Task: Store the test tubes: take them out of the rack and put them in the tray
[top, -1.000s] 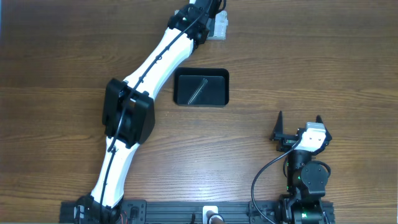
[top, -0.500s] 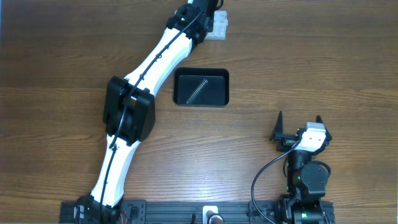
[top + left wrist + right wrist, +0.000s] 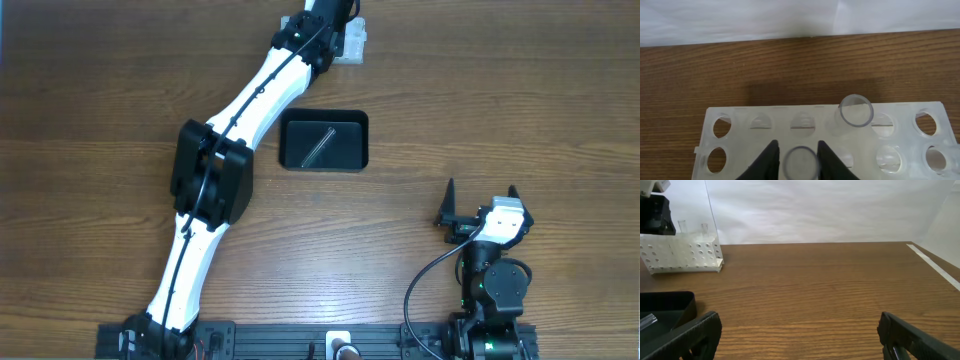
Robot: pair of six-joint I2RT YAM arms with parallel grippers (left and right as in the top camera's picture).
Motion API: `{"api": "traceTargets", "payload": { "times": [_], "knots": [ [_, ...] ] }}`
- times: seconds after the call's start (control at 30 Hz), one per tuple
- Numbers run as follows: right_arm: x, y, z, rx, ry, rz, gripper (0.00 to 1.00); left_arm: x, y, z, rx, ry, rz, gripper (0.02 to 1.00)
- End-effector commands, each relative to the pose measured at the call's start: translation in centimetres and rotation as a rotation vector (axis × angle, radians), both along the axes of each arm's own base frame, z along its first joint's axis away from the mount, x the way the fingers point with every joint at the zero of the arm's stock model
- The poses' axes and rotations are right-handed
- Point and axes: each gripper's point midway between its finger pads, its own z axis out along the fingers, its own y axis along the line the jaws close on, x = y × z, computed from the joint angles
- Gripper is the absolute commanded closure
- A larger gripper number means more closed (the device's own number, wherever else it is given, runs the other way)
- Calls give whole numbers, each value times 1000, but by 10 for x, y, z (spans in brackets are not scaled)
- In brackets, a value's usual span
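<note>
The left gripper (image 3: 797, 150) was closed on an upright test tube (image 3: 800, 162) in the rack (image 3: 740, 131); axis vert., so a straight lift was judged needed. The right gripper (image 3: 481, 200) was seen wide open & empty, well apart from the tray (image 3: 287, 140).

Brown wood-grain bench (image 3: 520, 100), evenly lit. Ahead of the right end effector (image 3: 799, 325), a plain white backdrop (image 3: 815, 210) borders the bench's far edge.

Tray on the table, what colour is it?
Black tray, with one clear test tube lying inside. The top view shows it best.
</note>
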Motion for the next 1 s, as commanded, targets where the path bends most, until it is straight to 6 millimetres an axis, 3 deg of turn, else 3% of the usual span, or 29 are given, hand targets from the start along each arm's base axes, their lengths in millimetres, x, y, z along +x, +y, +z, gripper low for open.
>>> {"api": "traceTargets", "payload": {
  "times": [0.03,0.07,0.3,0.43,0.6,0.8,0.87,0.93,1.0],
  "knots": [
    [0,-1,-2,2,2,-3,9,6,-1,2,-9,-11,-7,831],
    [0,-1,-2,2,1,-3,7,6,-1,3,-14,-14,-10,873],
    [0,-1,-2,2,1,-3,7,7,-4,5,-27,-20,-18,875],
    [0,-1,-2,2,1,-3,7,7,-4,23,-39,-44,-21,875],
    [0,-1,-2,2,1,-3,9,2,-2,78,-66,-119,-32,875],
    [0,-1,-2,2,1,-3,9,-30,7,185,-141,-229,-58,875],
    [0,-1,-2,2,1,-3,9,-44,9,210,-165,-239,-79,873],
    [0,-1,-2,2,1,-3,7,-62,12,227,-189,-218,-105,869],
    [0,-1,-2,2,1,-3,9,-79,18,230,-207,-170,-101,866]
  ]
}}
